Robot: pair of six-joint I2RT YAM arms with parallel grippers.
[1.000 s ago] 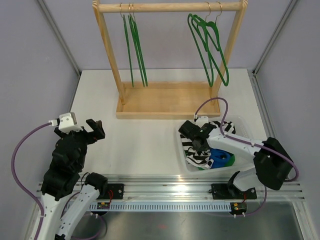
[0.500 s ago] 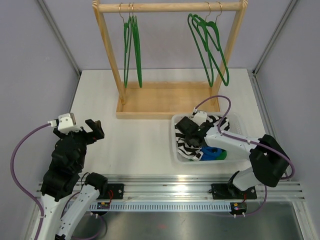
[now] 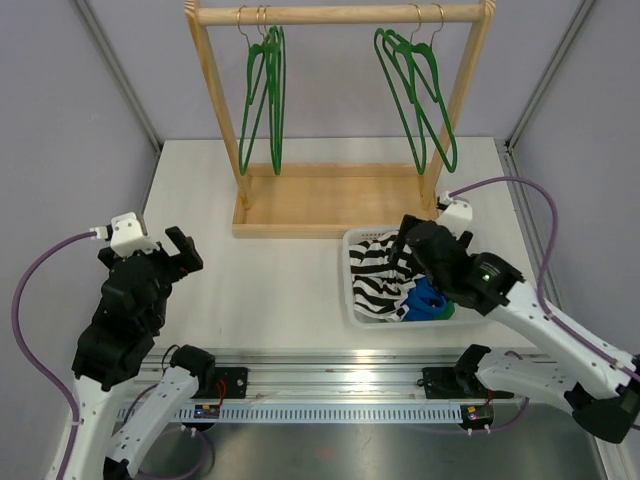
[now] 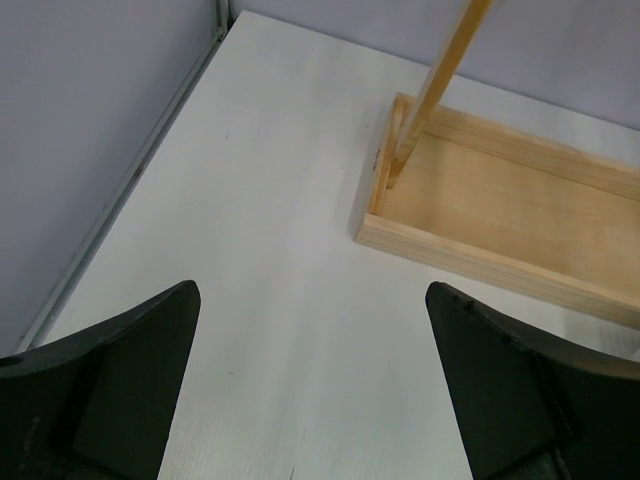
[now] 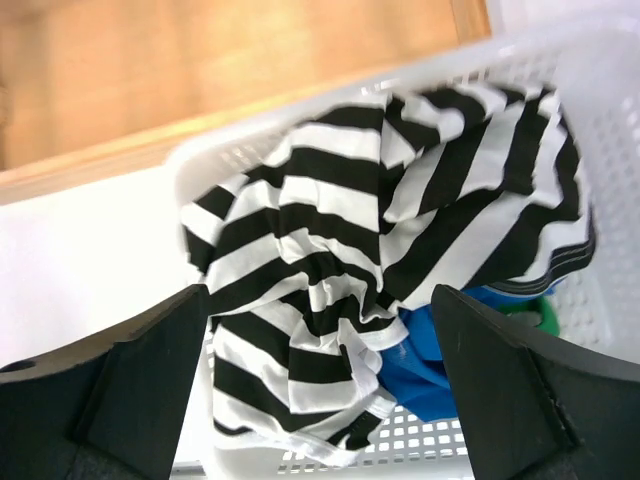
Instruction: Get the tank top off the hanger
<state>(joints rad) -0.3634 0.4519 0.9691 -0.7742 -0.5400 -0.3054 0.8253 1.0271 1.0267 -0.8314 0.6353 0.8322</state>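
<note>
Now the striped tank top (image 5: 340, 240) lies crumpled in the white basket (image 3: 350, 300) over a blue garment (image 3: 428, 300), free of the green hangers (image 3: 274, 120) on the wooden rack (image 3: 330, 200). A second ago the right gripper (image 5: 318, 300) was pinched on it; since then its fingers have parted fully and lifted clear, holding nothing, so the removal looks complete. The left gripper (image 4: 310, 290) is spread wide above the table (image 4: 250, 200), touching nothing.

tank top (image 3: 372, 282) lies in basket (image 3: 349, 302), before the rack (image 3: 320, 205).
</note>
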